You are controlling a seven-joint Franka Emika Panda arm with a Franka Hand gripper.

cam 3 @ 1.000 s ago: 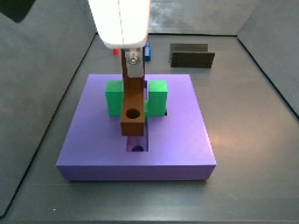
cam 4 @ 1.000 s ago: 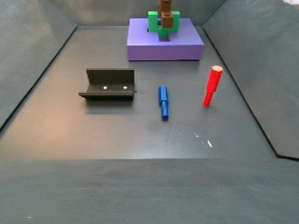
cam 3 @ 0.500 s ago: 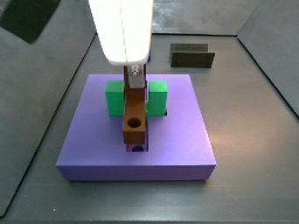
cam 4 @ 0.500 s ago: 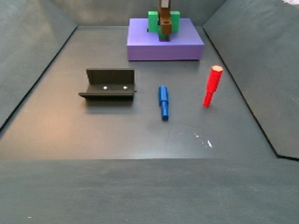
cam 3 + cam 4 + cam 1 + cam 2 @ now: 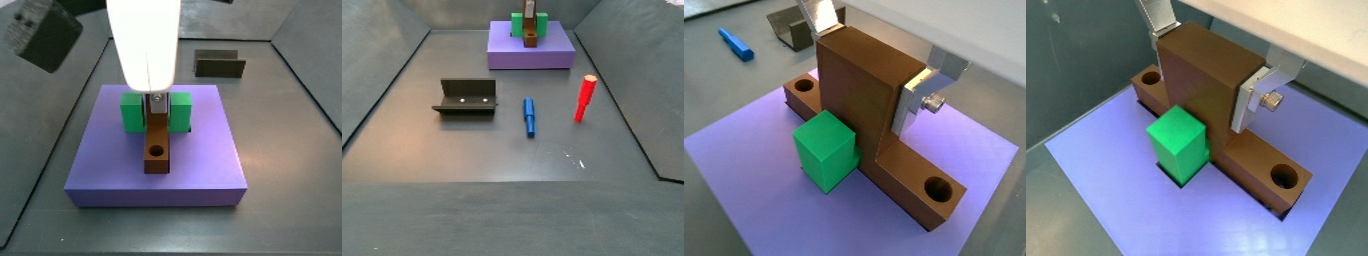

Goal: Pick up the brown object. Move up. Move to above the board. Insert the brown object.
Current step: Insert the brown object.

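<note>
The brown object [image 5: 159, 142] is a T-shaped block. Its long bar is just at the mouth of the slot of the purple board [image 5: 107, 170], the round hole toward the front edge. My gripper [image 5: 158, 102] stands straight above, shut on the block's upright part. In both wrist views the silver fingers [image 5: 919, 92] [image 5: 1255, 92] press the two sides of the upright part [image 5: 861, 105] [image 5: 1203, 100]. A green block [image 5: 1177, 142] rises right beside it on the board [image 5: 1120, 190]. In a side view the brown object [image 5: 532, 36] shows small on the far board [image 5: 529, 56].
The dark fixture [image 5: 466, 97] [image 5: 219, 64] stands on the grey floor away from the board. A blue pen [image 5: 529, 117] lies and a red marker [image 5: 585, 98] stands upright on the floor between the fixture's side and the right wall. Sloping walls enclose the floor.
My gripper has come straight down with the brown object. Its bar hung tilted above the slot before and now is just at the slot's mouth.
</note>
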